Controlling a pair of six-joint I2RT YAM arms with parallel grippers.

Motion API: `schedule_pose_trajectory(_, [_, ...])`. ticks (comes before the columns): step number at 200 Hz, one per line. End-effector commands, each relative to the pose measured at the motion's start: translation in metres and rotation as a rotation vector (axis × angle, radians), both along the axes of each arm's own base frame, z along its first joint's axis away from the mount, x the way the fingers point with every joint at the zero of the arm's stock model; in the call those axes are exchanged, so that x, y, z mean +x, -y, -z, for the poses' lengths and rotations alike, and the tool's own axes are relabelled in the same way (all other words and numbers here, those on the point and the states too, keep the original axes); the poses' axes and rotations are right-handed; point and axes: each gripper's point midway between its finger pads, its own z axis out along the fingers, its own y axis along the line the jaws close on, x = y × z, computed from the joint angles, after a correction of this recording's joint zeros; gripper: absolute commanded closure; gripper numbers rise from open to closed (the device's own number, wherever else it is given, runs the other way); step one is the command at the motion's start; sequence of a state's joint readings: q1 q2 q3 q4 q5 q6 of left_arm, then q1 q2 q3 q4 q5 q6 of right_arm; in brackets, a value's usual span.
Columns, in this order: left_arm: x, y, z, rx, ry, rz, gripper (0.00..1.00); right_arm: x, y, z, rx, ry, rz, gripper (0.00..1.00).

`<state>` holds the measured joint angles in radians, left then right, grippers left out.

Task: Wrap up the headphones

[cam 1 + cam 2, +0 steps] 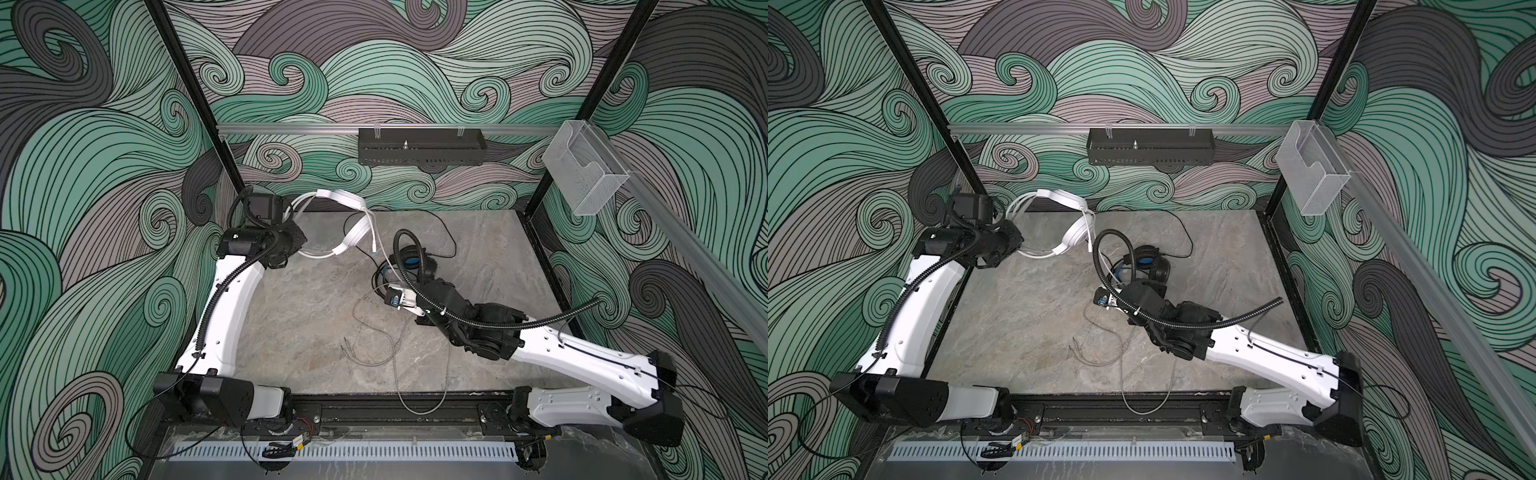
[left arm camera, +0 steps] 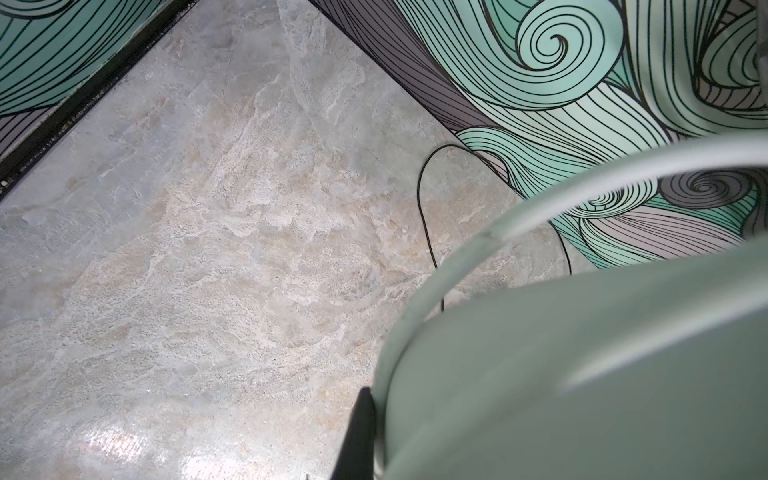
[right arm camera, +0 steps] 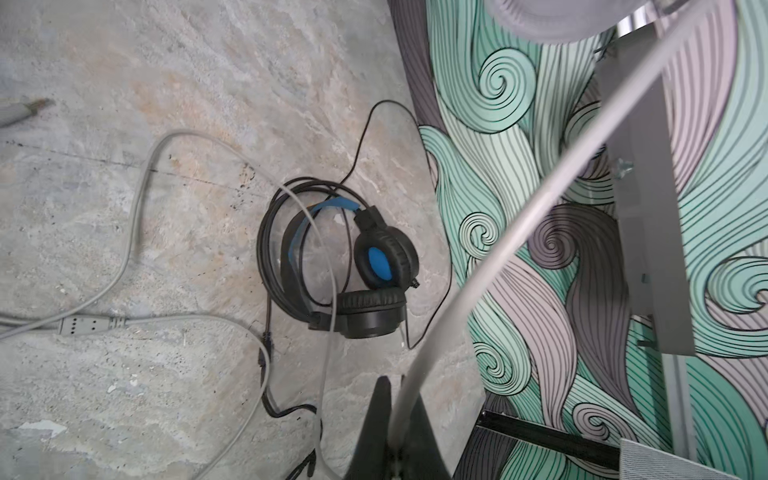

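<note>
Just beyond the right pincer (image 3: 394,399), the black headset (image 3: 384,257) lies apart.

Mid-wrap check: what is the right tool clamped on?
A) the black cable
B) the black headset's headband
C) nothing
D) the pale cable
D: the right wrist view shows the pale cable running straight into the shut right tool, while the black headset lies apart on the table.

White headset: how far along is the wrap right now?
Nothing finished yet: the left gripper holds the white headset raised; right gripper pinches its pale cable. Most of that cable sprawls loose on the table. The black headset lies ungripped, its black cable trailing.
</note>
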<state>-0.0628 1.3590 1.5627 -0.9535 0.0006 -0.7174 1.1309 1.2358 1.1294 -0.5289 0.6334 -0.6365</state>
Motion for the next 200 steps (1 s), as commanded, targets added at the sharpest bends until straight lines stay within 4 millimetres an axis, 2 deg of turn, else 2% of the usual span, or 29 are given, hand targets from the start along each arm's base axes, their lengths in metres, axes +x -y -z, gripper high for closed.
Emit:
schedule_pose_trajectory(1, [0.001, 0.006, -0.034, -0.093, 0.127, -0.019, 1.00, -0.003, -0.003, 0.019, 0.033, -0.067, 0.010, 1.00])
schedule_pose_trajectory(18, [0.001, 0.009, -0.031, -0.115, 0.124, -0.015, 1.00, 0.000, -0.004, 0.030, 0.006, -0.076, 0.014, 1.00])
schedule_pose_trajectory(37, [0.000, 0.009, -0.029, -0.131, 0.118, -0.027, 1.00, -0.002, -0.010, 0.031, 0.024, -0.098, -0.003, 1.00])
schedule_pose_trajectory(62, [-0.003, 0.003, -0.020, -0.123, 0.097, -0.077, 1.00, -0.008, -0.022, 0.021, 0.058, -0.099, -0.039, 1.00])
schedule_pose_trajectory(90, [-0.005, -0.002, -0.011, -0.114, 0.084, -0.125, 1.00, -0.024, -0.041, 0.012, 0.104, -0.129, -0.093, 1.00])
schedule_pose_trajectory(130, [-0.008, 0.000, -0.005, -0.095, 0.055, -0.133, 1.00, -0.045, -0.072, 0.008, 0.108, -0.152, -0.185, 1.00])
schedule_pose_trajectory(166, [-0.007, 0.007, 0.001, -0.053, 0.034, -0.118, 1.00, -0.050, -0.088, -0.013, 0.163, -0.167, -0.224, 1.00])
schedule_pose_trajectory(200, [-0.009, 0.008, 0.006, 0.058, 0.022, -0.102, 1.00, -0.052, -0.095, -0.048, 0.210, -0.156, -0.252, 1.00])
